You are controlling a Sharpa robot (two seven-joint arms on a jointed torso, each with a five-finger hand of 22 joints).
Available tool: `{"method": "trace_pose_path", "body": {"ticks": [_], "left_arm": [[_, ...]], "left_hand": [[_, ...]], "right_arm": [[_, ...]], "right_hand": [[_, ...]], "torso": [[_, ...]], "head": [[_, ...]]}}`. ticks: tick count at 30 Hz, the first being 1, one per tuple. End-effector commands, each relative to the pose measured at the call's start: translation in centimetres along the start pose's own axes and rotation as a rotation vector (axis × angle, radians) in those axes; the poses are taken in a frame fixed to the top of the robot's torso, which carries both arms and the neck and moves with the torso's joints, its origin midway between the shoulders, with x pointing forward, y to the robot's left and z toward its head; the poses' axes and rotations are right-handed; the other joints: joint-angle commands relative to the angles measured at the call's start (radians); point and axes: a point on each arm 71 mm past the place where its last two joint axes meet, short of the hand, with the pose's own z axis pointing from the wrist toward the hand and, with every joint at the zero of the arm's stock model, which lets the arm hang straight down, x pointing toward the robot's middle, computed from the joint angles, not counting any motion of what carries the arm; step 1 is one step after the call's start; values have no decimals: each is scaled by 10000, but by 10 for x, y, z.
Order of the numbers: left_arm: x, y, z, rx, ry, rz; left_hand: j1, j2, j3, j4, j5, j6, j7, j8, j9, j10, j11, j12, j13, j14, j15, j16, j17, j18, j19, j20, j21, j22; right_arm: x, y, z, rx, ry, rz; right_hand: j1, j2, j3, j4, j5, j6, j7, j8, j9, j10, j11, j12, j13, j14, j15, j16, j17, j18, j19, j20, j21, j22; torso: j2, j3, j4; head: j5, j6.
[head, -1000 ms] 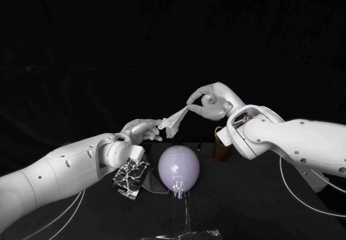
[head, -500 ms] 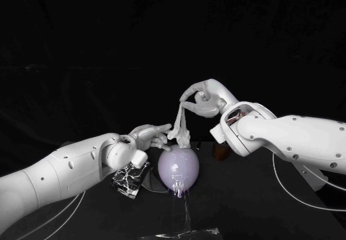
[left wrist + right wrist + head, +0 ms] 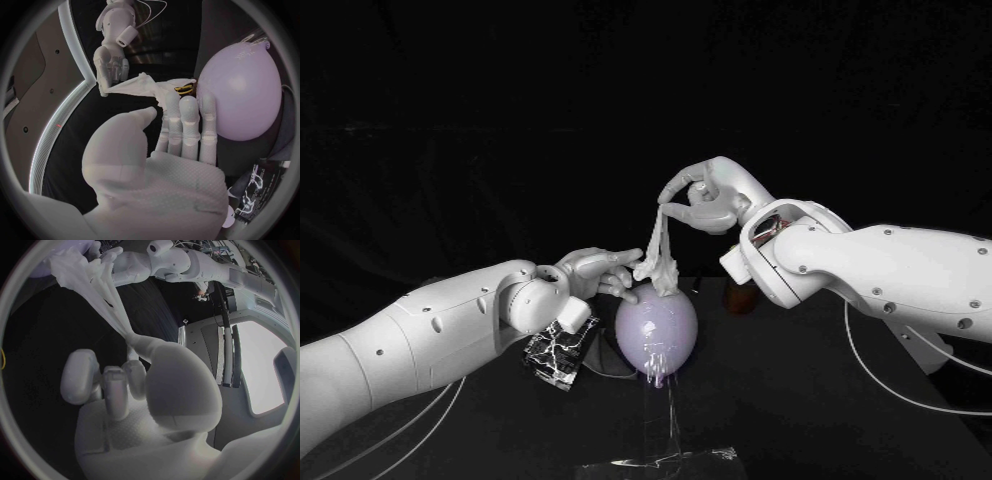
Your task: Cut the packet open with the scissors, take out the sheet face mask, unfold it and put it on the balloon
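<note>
My right hand (image 3: 704, 200) is raised above the table and pinches the top of the white sheet mask (image 3: 656, 255). The mask hangs as a crumpled strip, and its lower end rests on top of the pale purple balloon (image 3: 656, 325). My left hand (image 3: 603, 272) is beside that lower end, with fingers straight and thumb apart. In the left wrist view its fingertips (image 3: 181, 102) touch the mask (image 3: 140, 86) next to the balloon (image 3: 240, 90). In the right wrist view the mask (image 3: 103, 285) stretches away from my right hand (image 3: 125, 385). The black-and-white packet (image 3: 560, 350) lies under my left forearm.
The balloon stands on a clear stem with a clear base (image 3: 661, 460) near the table's front. A brown-orange object (image 3: 737, 297) sits behind the balloon under my right forearm. Thin cables (image 3: 603, 370) run beside the packet.
A second ago the mask was stretched slantwise between both hands. My right hand has stayed nearly in place above the balloon, the mask hangs down onto it, and my left hand has dropped lower with opened fingers.
</note>
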Motion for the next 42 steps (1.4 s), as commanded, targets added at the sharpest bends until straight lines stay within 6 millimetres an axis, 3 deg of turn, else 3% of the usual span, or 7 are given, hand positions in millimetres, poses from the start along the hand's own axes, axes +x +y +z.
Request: {"method": "trace_pose_path", "body": {"ticks": [1,7,10,18,23,29,42], "left_arm": [[-1,0,-1,-136,-13,34],[-10,1,-2,-168,-475,-147],[-15,1,-3,-135,-732,-267],[-27,1,-5,79,-1342,-649],[-33,1,-7,208,-1535,-751],[-41,1,-10,342,-1731,-736],[-49,3,-16,226,-1836,-175]], "left_hand": [[78,-36,-123,45,-22,98,-6,-63,13,-12,-19,47,-27,-17,-47,80,-45,147,104,-10,-68,-30],[61,-68,-355,318,-22,129,17,-104,9,-1,2,102,-69,0,-30,133,-151,143,193,-41,-116,-83],[-41,-29,-551,624,-22,148,31,-143,2,7,16,147,-99,10,-18,175,-230,142,253,-62,-152,-121],[156,5,-620,613,-18,158,23,-169,3,7,6,184,-125,17,-27,213,-299,142,305,-80,-174,-148],[173,12,-624,614,-18,160,23,-171,4,8,6,188,-127,19,-27,217,-305,142,311,-81,-175,-150],[208,33,-639,621,-18,154,28,-184,2,16,7,202,-133,25,-28,229,-322,142,327,-87,-177,-155],[476,16,-729,573,-18,153,27,-225,2,0,6,233,-173,23,-28,273,-411,138,372,-106,-205,-186]], "right_arm": [[2,-1,5,25,60,-39],[7,-1,17,-10,-17,-88],[10,0,24,-95,-69,-148],[10,12,42,-552,-338,-427],[11,17,44,-620,-177,-461],[13,11,33,-401,102,-422],[33,-30,-15,591,855,-158]], "right_hand": [[-13,58,26,-43,30,48,-4,30,17,50,-3,-38,857,1064,-23,58,2633,-36,14,-19,-29,1673],[-20,59,21,-44,29,45,-3,30,17,54,-2,-28,865,1064,-24,58,2633,-40,21,-18,-1,1679],[-23,62,19,-45,30,44,-3,30,17,52,-2,-34,862,1064,-24,58,2633,-38,17,-18,-17,1676],[-25,65,19,-47,30,42,-2,30,17,44,-2,-51,850,1064,-24,58,2633,-37,15,-17,-21,1675],[-26,69,19,-49,31,40,-2,29,17,48,-1,-40,859,1064,-23,58,2633,-37,13,-17,-25,1674],[-28,70,18,-50,30,38,-2,29,17,44,-1,-49,853,1064,-23,58,2633,-30,3,-17,-64,1665],[-33,71,15,-52,30,35,-1,28,18,43,0,-50,853,1064,-22,58,2633,-31,4,-17,-56,1667]], "torso": [[22,2,9],[23,-15,21],[15,-15,19],[13,-29,13],[13,-44,10],[-6,-7,20],[-9,32,-47]], "head": [[-3,-4],[-16,-22],[-9,-22],[-39,-9],[-38,-81],[-23,-159],[37,-363]]}}
